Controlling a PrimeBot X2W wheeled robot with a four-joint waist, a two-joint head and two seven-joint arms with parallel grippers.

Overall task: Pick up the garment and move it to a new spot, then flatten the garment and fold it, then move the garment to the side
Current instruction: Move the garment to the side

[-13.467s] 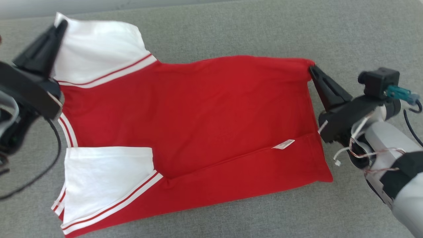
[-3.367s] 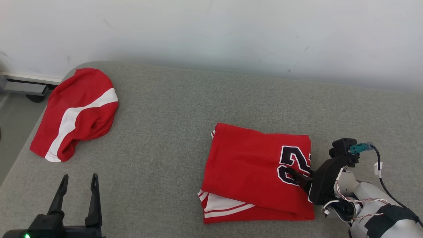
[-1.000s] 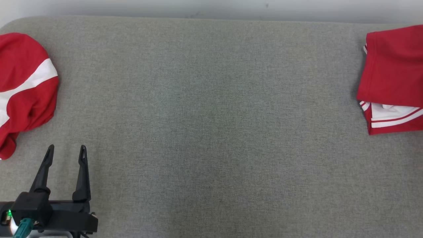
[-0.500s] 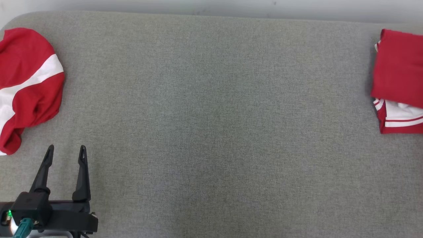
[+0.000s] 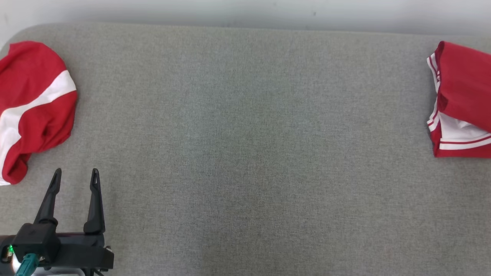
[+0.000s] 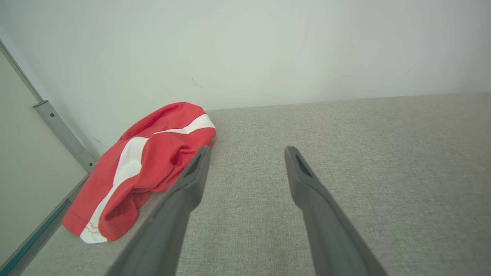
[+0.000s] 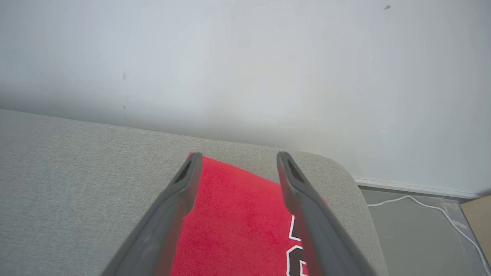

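Right gripper (image 7: 238,157), fingers (image 7: 175,199) standing spread and empty over the folded garment (image 7: 230,214) lying at the cushion's (image 5: 245,153) right end; left gripper (image 5: 76,172) gaping idle near a crumpled jersey (image 5: 34,107); side-placing step seemingly finishing, next calling for lifting clear without snagging the fold.

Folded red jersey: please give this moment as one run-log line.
folded red jersey: right end of grey cushion | right gripper: open above it | left gripper: open, empty | crumpled red garment: left end
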